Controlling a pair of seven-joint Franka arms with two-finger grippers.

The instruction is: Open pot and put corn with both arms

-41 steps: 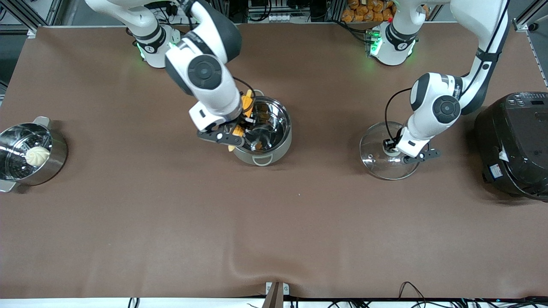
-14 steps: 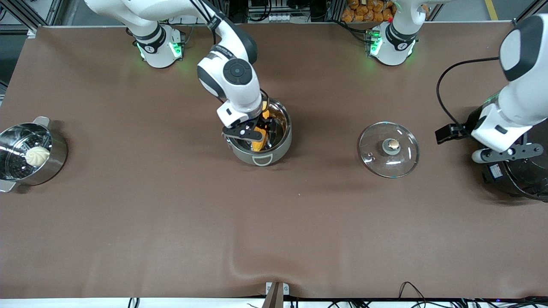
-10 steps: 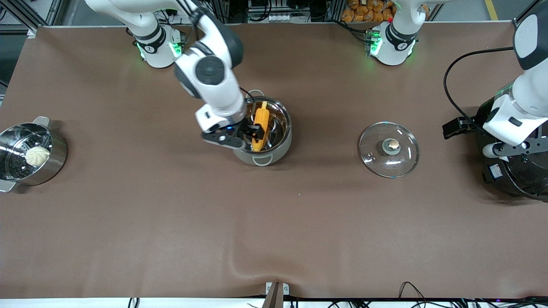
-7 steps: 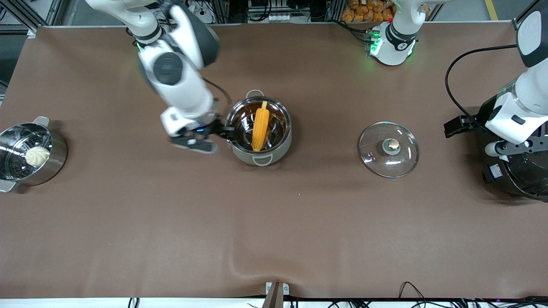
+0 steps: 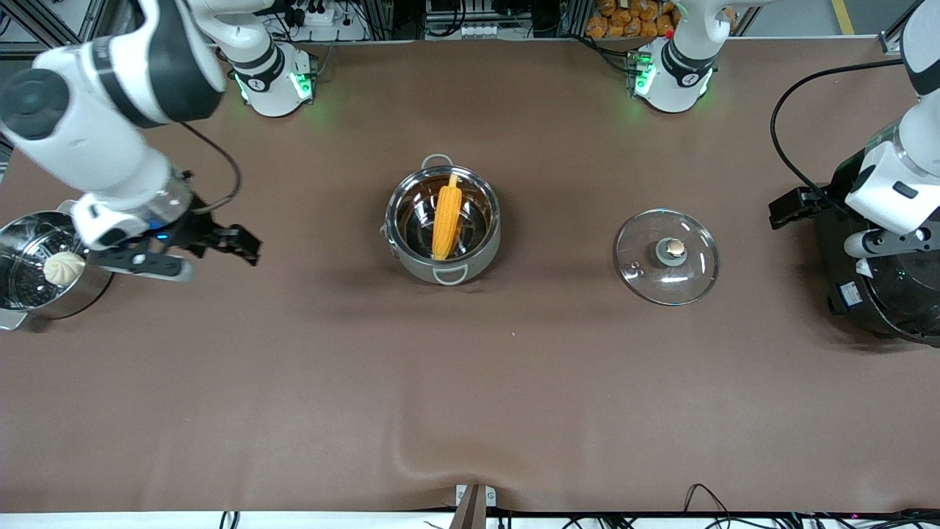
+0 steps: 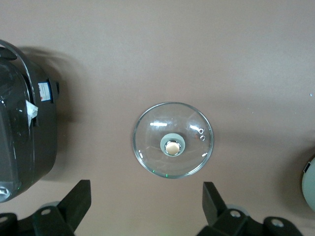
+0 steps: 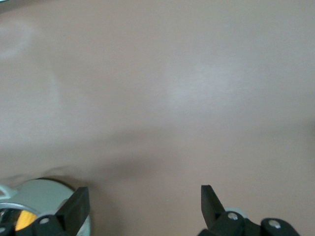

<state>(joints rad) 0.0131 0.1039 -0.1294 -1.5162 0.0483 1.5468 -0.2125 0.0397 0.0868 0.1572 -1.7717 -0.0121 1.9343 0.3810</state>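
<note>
The steel pot (image 5: 443,273) stands uncovered mid-table, and the yellow-orange corn (image 5: 446,219) lies inside it, leaning against the wall with its pale tip up. Its glass lid (image 5: 667,257) (image 6: 173,139) lies flat on the cloth toward the left arm's end, knob up. My right gripper (image 5: 143,266) (image 7: 142,199) hangs open and empty over the cloth beside the steamer pot. My left gripper (image 5: 892,242) (image 6: 145,196) is open and empty above the rice cooker's edge, apart from the lid.
A steel steamer pot (image 5: 88,283) with a white bun (image 5: 64,267) sits at the right arm's end. A big black rice cooker (image 5: 881,294) (image 6: 24,132) stands at the left arm's end. A fold in the brown cloth (image 5: 411,448) rises near the front edge.
My right gripper let go of the corn in the pot and swung away to the steamer pot's side. The left arm let go of the lid, rose well up and swung over to the rice cooker.
</note>
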